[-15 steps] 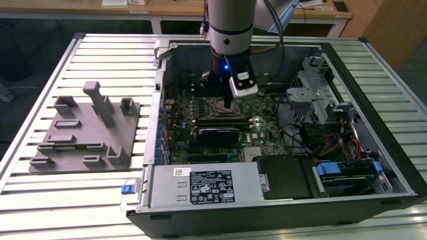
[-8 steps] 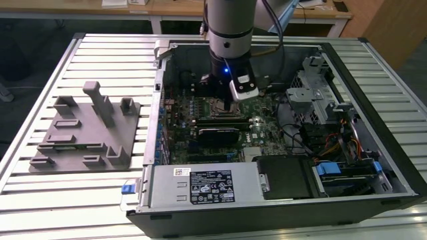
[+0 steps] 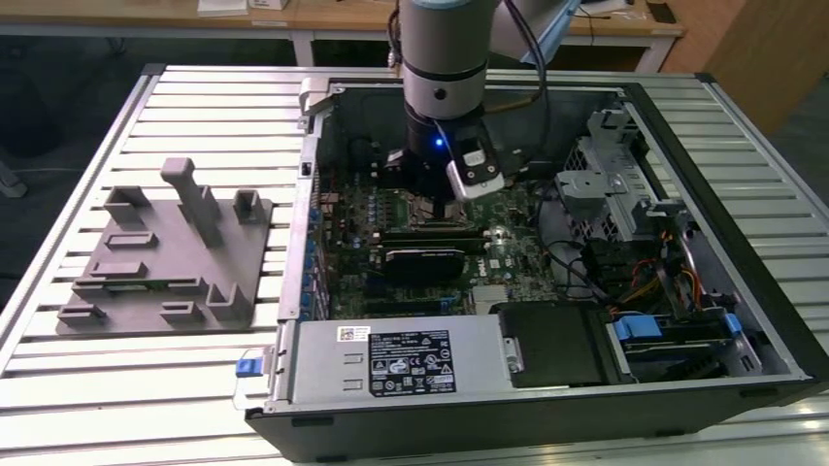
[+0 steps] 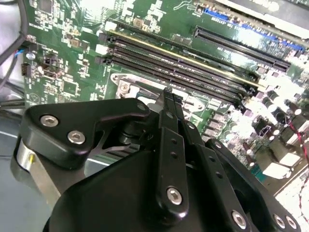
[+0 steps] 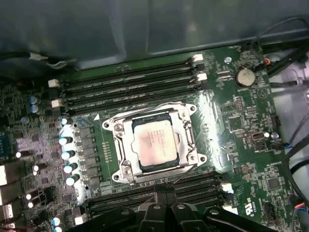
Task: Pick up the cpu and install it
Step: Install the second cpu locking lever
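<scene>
In the exterior view, the arm reaches down into an open computer case [image 3: 545,388] lying on a slatted metal table [image 3: 78,388]. The gripper [image 3: 438,199] hangs low over the green motherboard [image 3: 518,252], with a blue light glowing on the wrist above it. To the exterior view's left, a grey plastic fixture block [image 3: 162,262] rests on the table, close beside the case. A power supply [image 3: 388,359] occupies the near corner of the case.

In the second wrist view, the black gripper [image 4: 166,94] fills the foreground, its fingers [image 4: 169,140] drawn together into a narrow tip with no gap visible between them — nothing is seen clamped there. Beyond the tip run long black memory slots [image 4: 193,67].

In the first wrist view, the cpu [image 5: 153,142] sits flat inside the motherboard socket [image 5: 120,145], its silver-grey top facing up, framed by the metal socket bracket. Memory slots [image 5: 125,87] lie on both sides of the socket. The gripper [image 5: 165,203] hovers just beside the socket's edge, apart from the cpu
</scene>
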Robot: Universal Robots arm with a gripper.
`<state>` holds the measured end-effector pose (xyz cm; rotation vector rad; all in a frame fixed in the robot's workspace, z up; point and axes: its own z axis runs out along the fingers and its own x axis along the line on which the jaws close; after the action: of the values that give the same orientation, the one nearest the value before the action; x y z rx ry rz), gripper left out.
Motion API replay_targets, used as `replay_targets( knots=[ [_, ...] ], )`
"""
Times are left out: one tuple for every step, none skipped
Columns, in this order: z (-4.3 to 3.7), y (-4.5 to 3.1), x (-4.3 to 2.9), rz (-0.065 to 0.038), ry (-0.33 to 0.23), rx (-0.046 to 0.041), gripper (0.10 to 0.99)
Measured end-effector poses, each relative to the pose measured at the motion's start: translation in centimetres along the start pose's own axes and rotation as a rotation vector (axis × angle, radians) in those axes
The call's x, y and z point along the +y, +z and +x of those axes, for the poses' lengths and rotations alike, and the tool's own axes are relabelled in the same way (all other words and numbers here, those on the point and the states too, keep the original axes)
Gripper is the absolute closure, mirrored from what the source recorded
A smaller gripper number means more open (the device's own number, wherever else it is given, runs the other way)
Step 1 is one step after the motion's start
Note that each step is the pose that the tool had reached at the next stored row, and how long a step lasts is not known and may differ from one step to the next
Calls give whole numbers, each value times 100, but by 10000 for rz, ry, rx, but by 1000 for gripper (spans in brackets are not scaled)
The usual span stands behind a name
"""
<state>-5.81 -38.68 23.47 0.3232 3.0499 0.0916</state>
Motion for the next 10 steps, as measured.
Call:
replay_targets(
  knots=[
    [12, 12, -10, -4, -20, 1, 980],
    [25, 26, -17, -7, -31, 1, 980],
    [39, 41, -24, -7, -37, 2, 980],
    [54, 57, -30, -6, -39, 2, 980],
    [69, 73, -36, -8, -42, 4, 980],
    [85, 89, -42, -14, -46, 5, 980],
    [104, 104, -49, -20, -48, 6, 980],
    [121, 116, -57, -26, -50, 9, 980],
    [138, 126, -63, -34, -51, 9, 980],
    [151, 134, -69, -40, -52, 11, 980]
  ],
)
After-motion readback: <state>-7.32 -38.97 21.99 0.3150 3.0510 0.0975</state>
